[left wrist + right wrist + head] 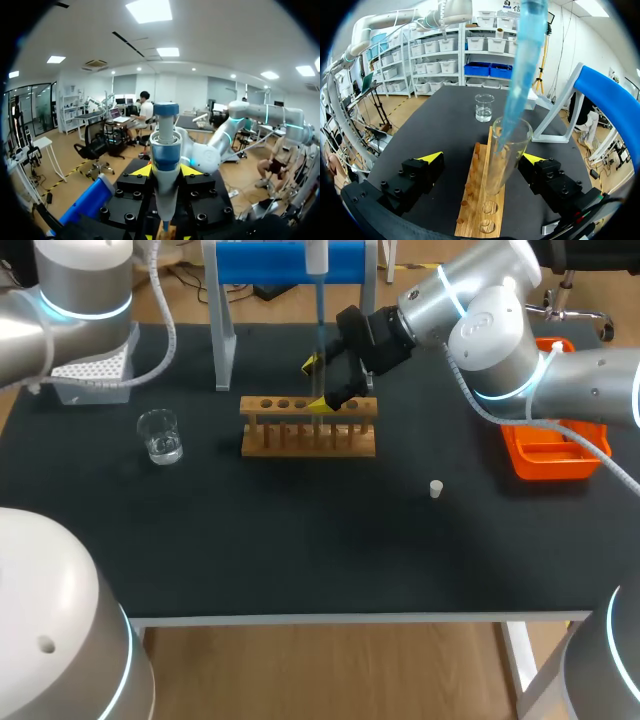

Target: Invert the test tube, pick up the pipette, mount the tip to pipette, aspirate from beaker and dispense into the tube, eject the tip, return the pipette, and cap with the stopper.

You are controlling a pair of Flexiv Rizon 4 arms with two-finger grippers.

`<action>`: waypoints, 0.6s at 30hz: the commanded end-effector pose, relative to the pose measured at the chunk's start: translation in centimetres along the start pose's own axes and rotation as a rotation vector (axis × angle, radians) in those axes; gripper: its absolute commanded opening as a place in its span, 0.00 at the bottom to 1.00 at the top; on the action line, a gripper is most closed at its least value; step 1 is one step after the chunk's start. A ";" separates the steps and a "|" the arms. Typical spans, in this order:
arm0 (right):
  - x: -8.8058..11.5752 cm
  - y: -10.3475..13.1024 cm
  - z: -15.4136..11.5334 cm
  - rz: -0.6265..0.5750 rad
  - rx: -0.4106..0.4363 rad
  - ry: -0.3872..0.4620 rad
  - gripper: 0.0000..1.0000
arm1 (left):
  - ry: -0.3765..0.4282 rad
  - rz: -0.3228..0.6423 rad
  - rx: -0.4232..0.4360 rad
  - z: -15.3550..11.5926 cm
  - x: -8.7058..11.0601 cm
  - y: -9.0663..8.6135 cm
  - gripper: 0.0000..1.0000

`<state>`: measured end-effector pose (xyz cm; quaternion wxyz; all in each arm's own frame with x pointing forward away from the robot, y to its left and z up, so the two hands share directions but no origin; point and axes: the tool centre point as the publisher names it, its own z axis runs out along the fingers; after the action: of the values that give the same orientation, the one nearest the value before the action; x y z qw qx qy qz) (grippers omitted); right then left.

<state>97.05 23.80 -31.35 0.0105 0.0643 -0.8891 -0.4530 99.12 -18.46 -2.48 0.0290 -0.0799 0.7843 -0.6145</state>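
The test tube (506, 160) stands upright at the wooden rack (482, 200), its open mouth up, though whether its base sits in a hole cannot be told. The blue lower end of the pipette (522, 65) reaches down into that mouth. The right claw (482, 157) is spread wide around the tube. One yellow finger is right at the glass and the other is well apart from it, so it does not pinch the tube. In the head view, this claw (316, 383) hangs over the rack (308, 435) in the middle of the dark surface (300, 540), and the pipette (317, 300) drops straight down into it.

The left claw (166, 170) pinches the pipette (165, 150) on its body from two sides, with the plunger head above the fingers.

A glass beaker (160, 435) holding clear liquid sits well to the left of the rack, and a white tip box (90, 375) lies behind it. The small white stopper (436, 489) lies alone to the rack's front right, near an orange tray (555, 445). A blue stand (290, 260) rises behind the rack.
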 end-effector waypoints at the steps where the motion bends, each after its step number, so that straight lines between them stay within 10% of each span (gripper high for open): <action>1: 0.0 0.0 -0.1 0.001 0.003 0.003 1.00 | -0.007 -0.003 -0.003 -0.3 0.4 0.0 0.00; 18: 0.0 0.0 -0.1 0.001 0.003 0.003 1.00 | -0.019 -0.006 -0.023 -0.3 0.1 0.6 0.00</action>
<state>97.05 23.81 -31.35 0.0105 0.0643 -0.8891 -0.4530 98.65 -17.83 -2.90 0.0344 -0.0885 0.7895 -0.6064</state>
